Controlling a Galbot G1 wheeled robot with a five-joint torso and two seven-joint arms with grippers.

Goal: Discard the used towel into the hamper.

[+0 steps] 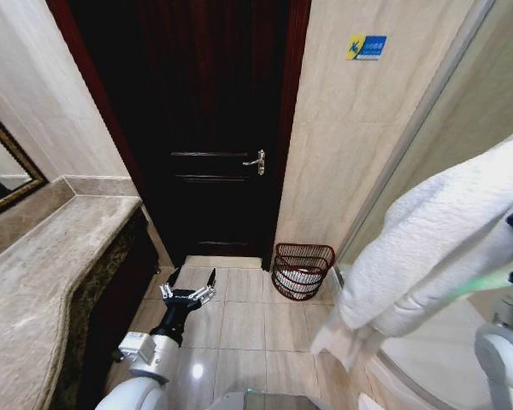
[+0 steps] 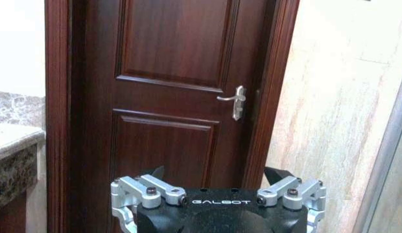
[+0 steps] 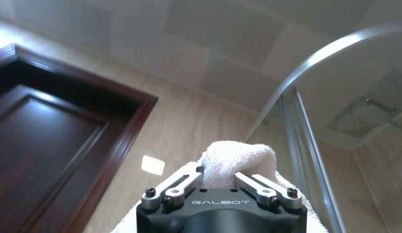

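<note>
The used towel (image 1: 436, 235) is white and thick and hangs in folds high on the right, its lowest corner near the floor. My right gripper (image 3: 219, 177) is shut on a bunched fold of the towel (image 3: 237, 158), held up above floor level. The hamper (image 1: 303, 270), a small dark reddish-brown wire basket with something white inside, stands on the floor against the wall right of the door, to the left of and below the towel. My left gripper (image 1: 188, 295) hangs low over the floor tiles, open and empty, pointing at the door; its jaws are spread wide in the left wrist view (image 2: 217, 177).
A dark wooden door (image 1: 209, 128) with a metal handle (image 1: 256, 162) is closed straight ahead. A marble counter (image 1: 43, 265) runs along the left under a framed mirror (image 1: 0, 175). The curved glass shower enclosure (image 1: 449, 102) stands at the right. Beige floor tiles (image 1: 248, 329) lie between.
</note>
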